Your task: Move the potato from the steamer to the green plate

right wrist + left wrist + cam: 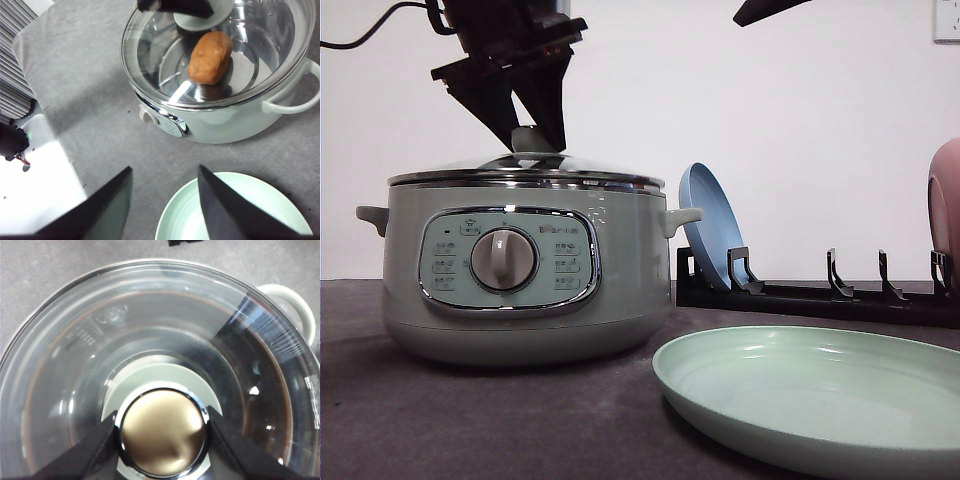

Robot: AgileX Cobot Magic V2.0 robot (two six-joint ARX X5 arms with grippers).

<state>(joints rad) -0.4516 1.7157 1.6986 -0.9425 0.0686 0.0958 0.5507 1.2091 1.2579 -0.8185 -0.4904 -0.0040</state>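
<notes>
Risking slip: left gripper (537, 135) fingers pinching chrome-capped knob (163, 434) of glass lid (220, 50), covering pale sage-green steamer (510, 280). Orange-brown potato (210, 57) sitting inside. Right gripper (165, 200) fingers spread, hovering over mint-green plate (820, 395).

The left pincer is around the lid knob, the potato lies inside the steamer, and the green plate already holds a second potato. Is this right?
Not quite: the green plate holds nothing, as the right wrist view shows. The left pincer is around the lid knob, and the potato lies inside the steamer.
</notes>
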